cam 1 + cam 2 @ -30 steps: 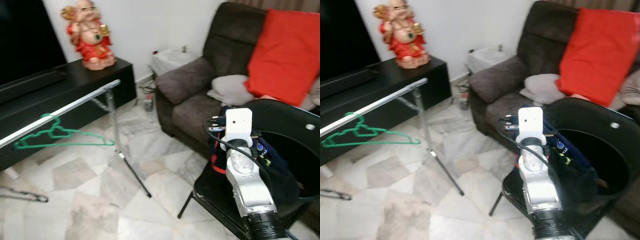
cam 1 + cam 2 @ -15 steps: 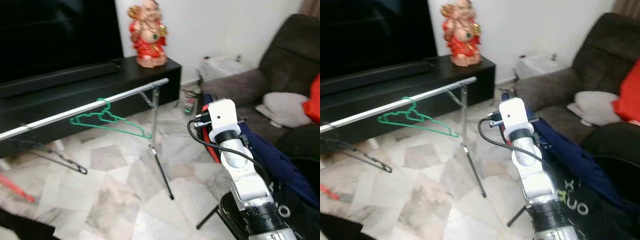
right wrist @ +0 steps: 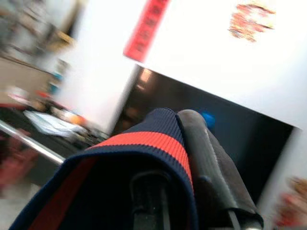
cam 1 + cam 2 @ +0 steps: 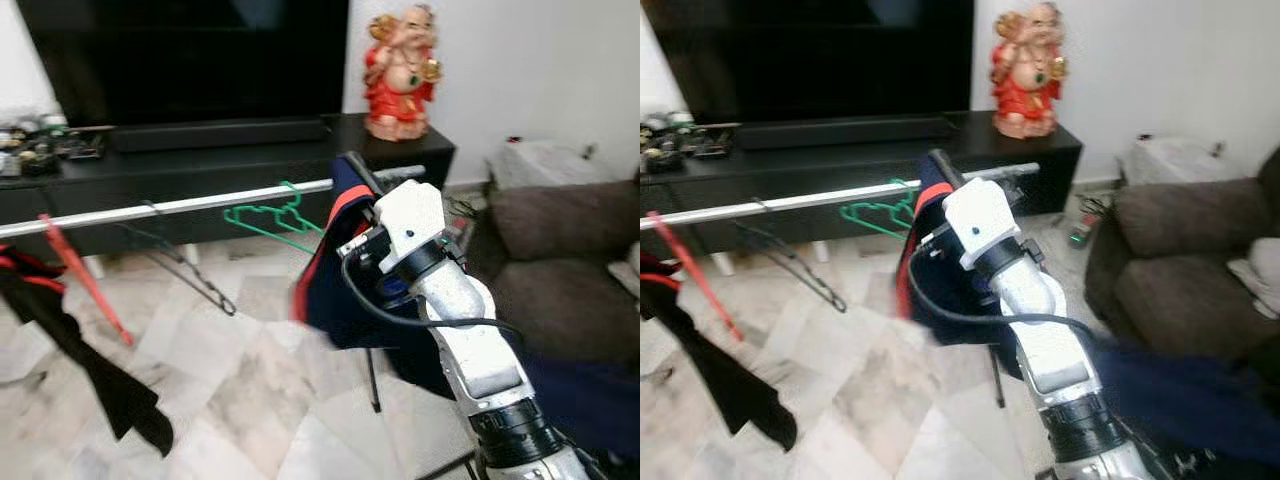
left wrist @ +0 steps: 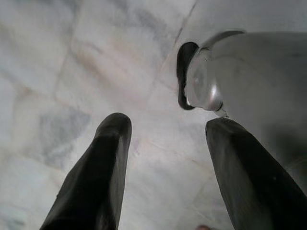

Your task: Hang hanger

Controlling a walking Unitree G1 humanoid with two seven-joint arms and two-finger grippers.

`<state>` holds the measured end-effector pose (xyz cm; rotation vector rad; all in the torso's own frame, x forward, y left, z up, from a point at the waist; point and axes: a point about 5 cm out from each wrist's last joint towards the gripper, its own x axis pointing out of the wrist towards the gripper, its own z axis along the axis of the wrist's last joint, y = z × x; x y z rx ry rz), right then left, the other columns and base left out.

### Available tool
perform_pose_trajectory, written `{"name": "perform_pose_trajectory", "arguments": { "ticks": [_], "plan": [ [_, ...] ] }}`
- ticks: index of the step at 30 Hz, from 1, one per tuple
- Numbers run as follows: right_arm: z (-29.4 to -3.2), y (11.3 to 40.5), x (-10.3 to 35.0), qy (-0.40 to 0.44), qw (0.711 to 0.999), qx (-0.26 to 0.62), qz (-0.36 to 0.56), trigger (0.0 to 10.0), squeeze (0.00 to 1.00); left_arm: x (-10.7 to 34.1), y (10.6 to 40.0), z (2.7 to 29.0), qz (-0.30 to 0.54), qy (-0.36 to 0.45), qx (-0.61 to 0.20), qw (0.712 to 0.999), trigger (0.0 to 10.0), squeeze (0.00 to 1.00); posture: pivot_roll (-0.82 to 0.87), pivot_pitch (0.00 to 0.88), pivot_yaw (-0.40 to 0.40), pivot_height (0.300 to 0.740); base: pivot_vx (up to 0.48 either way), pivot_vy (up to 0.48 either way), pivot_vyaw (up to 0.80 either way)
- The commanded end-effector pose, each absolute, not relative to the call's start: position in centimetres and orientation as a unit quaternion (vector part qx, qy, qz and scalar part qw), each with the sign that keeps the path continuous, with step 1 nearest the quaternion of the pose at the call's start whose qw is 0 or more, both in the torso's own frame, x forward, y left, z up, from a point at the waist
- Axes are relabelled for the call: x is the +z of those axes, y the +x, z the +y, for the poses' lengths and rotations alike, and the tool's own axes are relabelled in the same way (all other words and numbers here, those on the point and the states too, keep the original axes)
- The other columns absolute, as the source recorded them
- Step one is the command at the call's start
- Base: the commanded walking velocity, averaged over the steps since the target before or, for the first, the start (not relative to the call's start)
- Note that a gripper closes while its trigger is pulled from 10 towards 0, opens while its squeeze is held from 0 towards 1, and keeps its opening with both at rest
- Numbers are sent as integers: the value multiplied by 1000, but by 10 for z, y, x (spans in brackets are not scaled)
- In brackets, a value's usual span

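Note:
My right gripper (image 4: pixel 352 172) is raised in front of the silver clothes rail (image 4: pixel 200 203), shut on the collar of a navy garment (image 4: pixel 340 290) with a red stripe. The cloth hangs down from the black fingers (image 3: pixel 206 153) and trails back toward the lower right. Whether a hanger is inside the navy garment (image 3: pixel 139 143) I cannot tell. An empty green hanger (image 4: pixel 265 214) hangs on the rail just left of the gripper. My left gripper (image 5: pixel 165 127) is open, pointing down at the marble floor with nothing between its fingers.
A black TV stand (image 4: pixel 200 165) with a TV and a red figurine (image 4: pixel 402 70) runs behind the rail. Black clothing beside a red hanger (image 4: pixel 60 300) hangs at the rail's left end. A dark sofa (image 4: pixel 570 270) is on the right. A white bin (image 4: pixel 540 165) stands by the wall.
The view has swung left from the sofa to the rail and TV stand. My right arm has risen, carrying the navy garment up in front of the rail.

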<state>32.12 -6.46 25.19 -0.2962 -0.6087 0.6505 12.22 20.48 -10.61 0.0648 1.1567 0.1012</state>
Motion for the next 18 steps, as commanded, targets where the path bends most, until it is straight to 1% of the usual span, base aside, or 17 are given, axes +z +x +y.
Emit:
{"name": "perform_pose_trajectory", "arguments": {
  "ticks": [1,2,3,4,6,8,10,11,12,13,18],
  "plan": [
    [-50,313,258,-130,875,349,-310,10000,0,-109,116,199,558,23,42,828,10000,0,67,0,-68,740,0,0,794],
    [-50,314,254,-128,875,354,-303,10000,0,-109,117,200,557,23,43,829,10000,0,66,0,-68,740,0,0,794],
    [-54,317,244,-127,887,348,-276,10000,0,-108,117,201,557,24,44,829,10000,0,61,0,-67,740,0,0,500],
    [-54,317,244,-127,887,348,-276,10000,0,-108,117,201,557,24,44,829,10000,0,61,0,-67,740,0,0,500],
    [-65,323,224,-114,914,321,-220,10000,0,-108,118,203,556,28,44,830,10000,0,52,0,-62,740,0,0,0],
    [-90,333,190,-94,958,242,-122,10000,0,-107,120,206,555,33,42,830,10000,0,35,0,-48,740,0,0,0],
    [-107,336,165,-68,979,186,-50,10000,0,-106,120,208,555,36,42,830,10000,0,24,0,-40,740,0,0,0],
    [-122,330,141,-21,988,151,4,10000,0,-106,121,211,555,42,43,830,10000,0,15,0,-26,740,0,0,0],
    [-122,330,141,-21,988,151,4,10000,0,-106,121,211,555,42,43,830,10000,0,15,0,-26,740,0,0,0],
    [-127,323,125,-7,989,147,30,10000,0,-105,121,214,555,46,43,830,10000,0,9,0,-22,740,0,0,0],
    [-123,312,105,6,984,165,62,10000,0,-103,123,220,549,62,51,832,10000,0,-9,0,11,740,0,0,0]
  ]
}}
